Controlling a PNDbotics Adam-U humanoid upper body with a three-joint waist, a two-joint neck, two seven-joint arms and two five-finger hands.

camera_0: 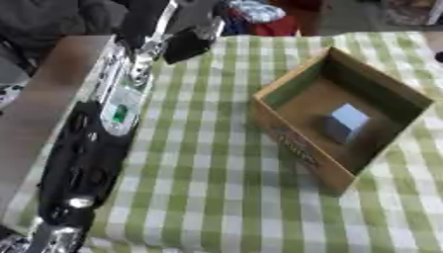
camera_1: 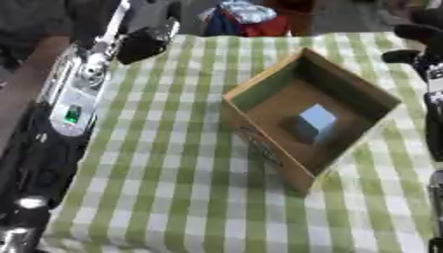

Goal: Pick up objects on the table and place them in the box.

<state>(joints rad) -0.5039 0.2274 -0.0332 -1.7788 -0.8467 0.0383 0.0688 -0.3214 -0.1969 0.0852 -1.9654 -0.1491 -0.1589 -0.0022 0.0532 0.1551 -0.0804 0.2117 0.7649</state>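
The wooden box (camera_0: 298, 148) sat open on the green-checked tablecloth (camera_0: 207, 188), turned at an angle and right of centre, and a pale blue cube (camera_0: 346, 122) already rested on its floor, near the middle. No other loose object showed on the cloth, so the placing step looked complete, or the task was between picks; any next move would call first for finding something else to lift. The left arm (camera_0: 104, 123) stretched along the table's left edge toward the far side, where its dark hand (camera_0: 186, 44) hung at the far-left corner of the cloth, apart from the box; I could not tell how its fingers were set or whether it held anything. In the right eye view the right hand (camera_1: 415, 49) showed at the right edge, just beyond the box's far-right wall, and its fingers could not be made out either. The near and left stretches of cloth offered open room, while the box's raised walls and the table's left edge were the things to clear.
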